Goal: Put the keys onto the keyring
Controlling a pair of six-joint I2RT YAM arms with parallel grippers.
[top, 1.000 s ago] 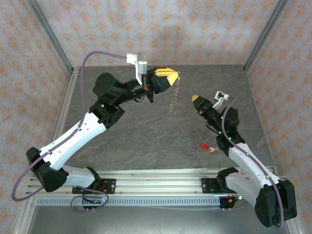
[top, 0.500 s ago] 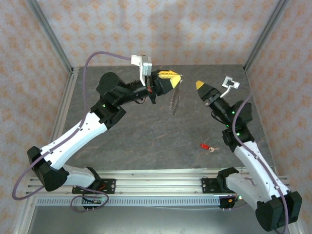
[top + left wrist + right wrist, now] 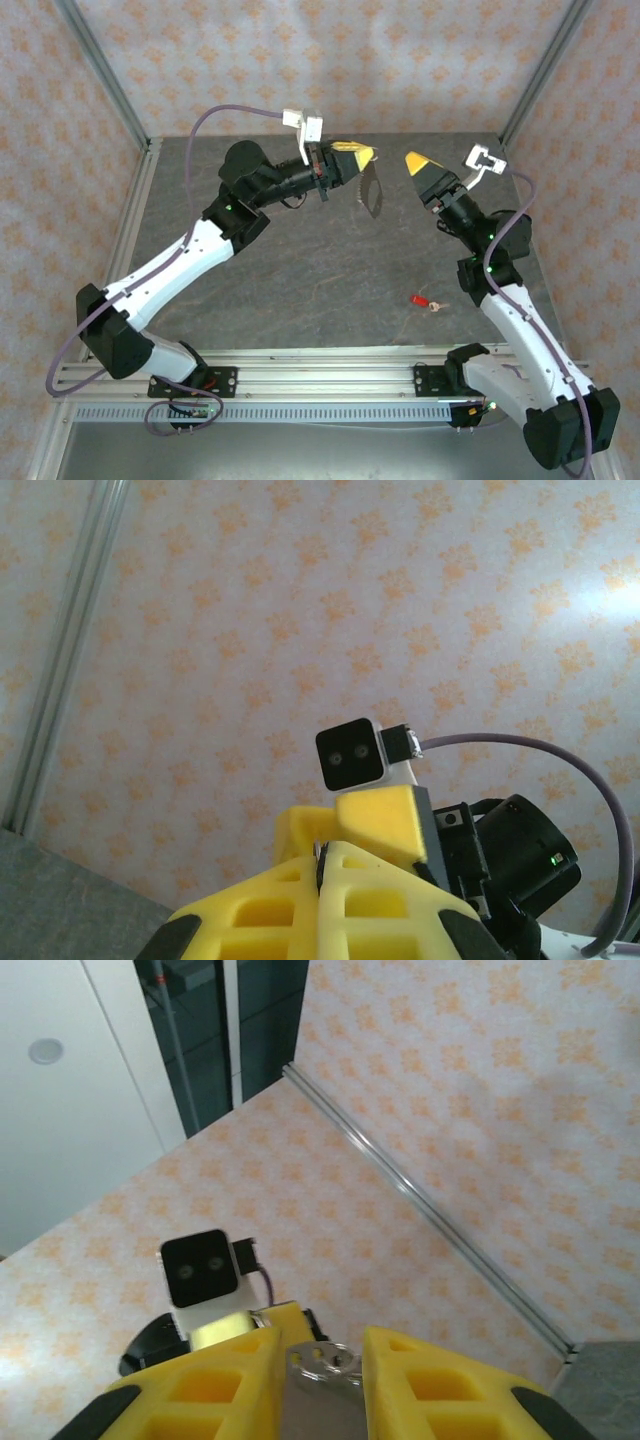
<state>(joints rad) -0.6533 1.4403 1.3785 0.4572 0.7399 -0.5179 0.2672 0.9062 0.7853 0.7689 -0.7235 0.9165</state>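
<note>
The keyring, a thin beaded chain (image 3: 372,195), hangs blurred below my left gripper (image 3: 360,155), which is raised over the back of the table and shut on the chain's top. A sliver of metal shows at the seam of its shut fingers (image 3: 323,855). My right gripper (image 3: 415,160) is raised facing it, a short gap away. In the right wrist view the gap between its fingers (image 3: 420,1380) shows a flat silvery metal piece (image 3: 320,1395) with small holes and a little ring on its end. The red-headed key (image 3: 419,299) lies on the table below, with a small ring (image 3: 437,306) beside it.
The grey table (image 3: 300,270) is walled by patterned panels, with metal posts at the back corners (image 3: 140,135). The right wrist camera block (image 3: 350,755) sits just beyond my left fingertips. A purple cable (image 3: 240,112) arcs over the left arm.
The right gripper has risen and moved toward the back. The left one shifted right and the right one climbed away from the red key. The chain now swings, blurred. The red key has not moved.
</note>
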